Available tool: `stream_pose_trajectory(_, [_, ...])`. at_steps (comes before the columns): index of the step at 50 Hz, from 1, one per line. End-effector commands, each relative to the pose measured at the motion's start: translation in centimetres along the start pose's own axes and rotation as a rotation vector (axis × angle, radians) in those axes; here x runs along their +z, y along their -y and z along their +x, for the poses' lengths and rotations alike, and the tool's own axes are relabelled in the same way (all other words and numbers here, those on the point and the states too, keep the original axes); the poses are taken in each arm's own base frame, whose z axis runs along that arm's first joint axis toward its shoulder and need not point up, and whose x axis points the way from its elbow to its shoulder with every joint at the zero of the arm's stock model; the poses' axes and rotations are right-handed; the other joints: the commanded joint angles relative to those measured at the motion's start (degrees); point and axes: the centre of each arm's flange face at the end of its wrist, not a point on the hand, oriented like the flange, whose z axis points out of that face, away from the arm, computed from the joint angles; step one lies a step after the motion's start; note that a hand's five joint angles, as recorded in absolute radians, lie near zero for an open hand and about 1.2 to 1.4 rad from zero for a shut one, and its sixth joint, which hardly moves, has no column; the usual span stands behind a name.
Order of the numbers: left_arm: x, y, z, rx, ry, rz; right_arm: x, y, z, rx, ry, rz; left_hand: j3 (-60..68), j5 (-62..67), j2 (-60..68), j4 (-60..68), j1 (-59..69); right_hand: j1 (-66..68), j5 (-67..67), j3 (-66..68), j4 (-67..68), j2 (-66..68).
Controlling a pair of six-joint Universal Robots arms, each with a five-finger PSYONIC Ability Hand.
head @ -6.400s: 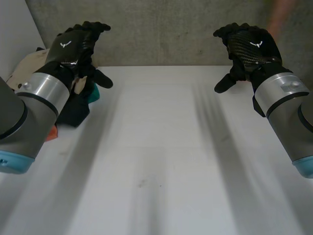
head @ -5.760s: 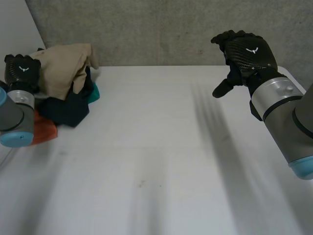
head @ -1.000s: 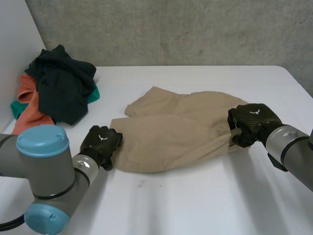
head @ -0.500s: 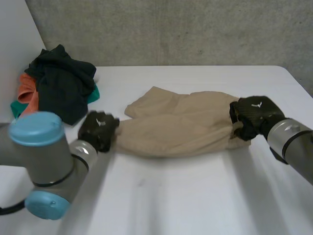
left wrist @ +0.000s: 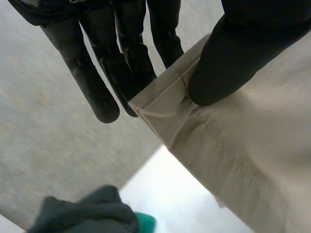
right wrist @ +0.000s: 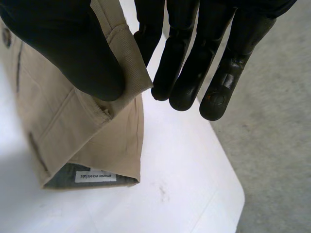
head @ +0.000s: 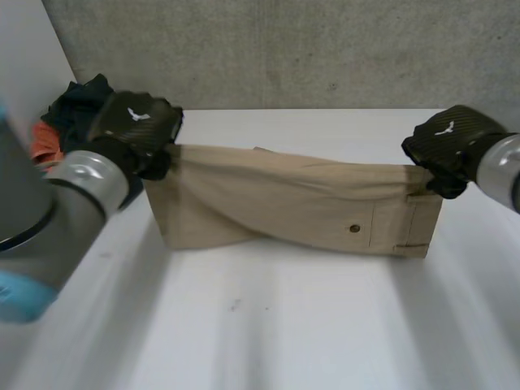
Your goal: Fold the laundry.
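Observation:
Tan trousers point(head: 292, 207) hang stretched between my two hands above the white table point(head: 284, 325), their lower edge touching it. My left hand point(head: 134, 130) pinches the left upper corner: in its wrist view the thumb point(left wrist: 228, 68) presses the hem point(left wrist: 160, 104) against the fingers point(left wrist: 116, 63). My right hand point(head: 447, 146) pinches the right upper corner at the waistband end, where a button and a back pocket show. In the right wrist view the thumb point(right wrist: 68, 48) clamps the tan cloth point(right wrist: 73, 126) against the fingers point(right wrist: 194, 58), and a grey inner label shows below.
A pile of clothes point(head: 69, 114), dark with orange and teal pieces, lies at the table's far left behind my left hand; its dark and teal cloth point(left wrist: 92, 216) also appears in the left wrist view. A grey concrete wall point(head: 284, 49) backs the table.
Both hands have lifted from the table, raising the tan trousers and pulling them taut; the left hand closed on its corner and rose towards the pile.

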Motion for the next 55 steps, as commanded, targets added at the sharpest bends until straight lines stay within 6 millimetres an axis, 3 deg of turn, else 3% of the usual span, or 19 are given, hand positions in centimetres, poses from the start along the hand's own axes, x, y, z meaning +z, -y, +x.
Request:
stream_pose_trajectory(1, [6.9, -4.0, 2.3, 0.091, -0.042, -0.05, 7.4, -1.7, -1.7, 0.02, -0.022, 0.008, 12.0, 13.2, 11.6, 11.5, 15.8, 24.1, 13.8, 12.3, 12.0, 12.9])
stream_pose_trajectory(4, [9.0, -3.6, 1.9, 0.114, 0.0, 0.004, 9.7, -1.4, -1.0, 0.032, -0.117, 0.077, 12.0, 13.2, 11.6, 11.5, 15.8, 24.1, 13.8, 12.3, 12.0, 12.9])
stream_pose_trajectory(7, [11.7, -1.0, 0.3, 0.122, 0.117, 0.17, 11.1, -0.3, 0.5, 0.043, -0.233, 0.174, 12.0, 13.2, 11.6, 11.5, 15.8, 24.1, 13.8, 12.3, 12.0, 12.9])
stream_pose_trajectory(8, [12.1, -0.1, -0.1, 0.122, 0.145, 0.22, 11.8, 0.8, 1.8, 0.049, -0.325, 0.26, 12.0, 13.2, 11.6, 11.5, 15.8, 24.1, 13.8, 12.3, 12.0, 12.9])
stream_pose_trajectory(9, [12.9, 2.3, -1.4, 0.126, 0.227, 0.356, 12.0, 1.5, 2.6, 0.048, -0.374, 0.309, 12.0, 13.2, 11.6, 11.5, 15.8, 24.1, 13.8, 12.3, 12.0, 12.9])
stream_pose_trajectory(10, [13.1, 3.2, -1.9, 0.127, 0.261, 0.411, 12.1, 2.1, 3.3, 0.046, -0.421, 0.359, 12.0, 13.2, 11.6, 11.5, 15.8, 24.1, 13.8, 12.3, 12.0, 12.9])
stream_pose_trajectory(12, [13.4, 5.1, -3.1, 0.128, 0.342, 0.54, 12.1, 4.2, 5.3, 0.03, -0.557, 0.51, 12.0, 13.2, 11.6, 11.5, 15.8, 24.1, 13.8, 12.3, 12.0, 12.9])
stream_pose_trajectory(13, [13.4, 6.9, -4.4, 0.126, 0.425, 0.668, 11.9, 5.0, 6.1, 0.026, -0.607, 0.566, 12.0, 13.2, 11.6, 11.5, 15.8, 24.1, 13.8, 12.3, 12.0, 12.9])
stream_pose_trajectory(15, [12.8, 9.0, -5.4, 0.122, 0.501, 0.792, 11.2, 6.7, 7.6, 0.011, -0.711, 0.685, 12.0, 13.2, 11.6, 11.5, 15.8, 24.1, 13.8, 12.3, 12.0, 12.9])
stream_pose_trajectory(16, [11.9, 10.9, -6.4, 0.12, 0.559, 0.893, 11.0, 7.1, 8.0, 0.009, -0.74, 0.717, 12.0, 13.2, 11.6, 11.5, 15.8, 24.1, 13.8, 12.3, 12.0, 12.9])
stream_pose_trajectory(19, [11.1, 12.0, -6.5, 0.11, 0.576, 0.921, 10.5, 7.9, 8.7, 0.004, -0.789, 0.776, 12.0, 13.2, 11.6, 11.5, 15.8, 24.1, 13.8, 12.3, 12.0, 12.9])
stream_pose_trajectory(23, [11.2, 10.3, -5.4, 0.1, 0.52, 0.839, 10.9, 7.4, 8.2, 0.011, -0.759, 0.745, 12.0, 13.2, 11.6, 11.5, 15.8, 24.1, 13.8, 12.3, 12.0, 12.9])
stream_pose_trajectory(30, [10.8, 4.2, -1.6, 0.102, 0.373, 0.606, 12.2, 4.4, 5.3, 0.039, -0.607, 0.602, 12.0, 13.2, 11.6, 11.5, 15.8, 24.1, 13.8, 12.3, 12.0, 12.9])
stream_pose_trajectory(36, [8.7, -1.4, 1.8, 0.115, 0.244, 0.401, 13.2, 0.6, 0.4, 0.119, -0.382, 0.473, 12.0, 13.2, 11.6, 11.5, 15.8, 24.1, 13.8, 12.3, 12.0, 12.9])
stream_pose_trajectory(39, [7.8, -3.1, 3.1, 0.118, 0.19, 0.325, 13.7, -1.8, -2.2, 0.142, -0.289, 0.375, 12.0, 13.2, 11.6, 11.5, 15.8, 24.1, 13.8, 12.3, 12.0, 12.9])
stream_pose_trajectory(43, [5.2, -6.4, 5.5, 0.126, 0.074, 0.15, 13.0, -3.8, -4.1, 0.163, -0.204, 0.261, 12.0, 13.2, 11.6, 11.5, 15.8, 24.1, 13.8, 12.3, 12.0, 12.9])
stream_pose_trajectory(50, [0.9, -6.8, 5.2, 0.135, 0.008, -0.011, 9.6, -5.8, -6.3, 0.181, -0.045, 0.064, 12.0, 13.2, 11.6, 11.5, 15.8, 24.1, 13.8, 12.3, 12.0, 12.9])
stream_pose_trajectory(54, [-2.7, -5.9, 4.9, 0.141, -0.046, -0.089, 6.8, -5.8, -6.4, 0.196, 0.031, -0.034, 12.0, 13.2, 11.6, 11.5, 15.8, 24.1, 13.8, 12.3, 12.0, 12.9])
stream_pose_trajectory(55, [-4.4, -5.4, 4.7, 0.145, -0.072, -0.122, 6.1, -5.8, -6.4, 0.199, 0.047, -0.051, 12.0, 13.2, 11.6, 11.5, 15.8, 24.1, 13.8, 12.3, 12.0, 12.9])
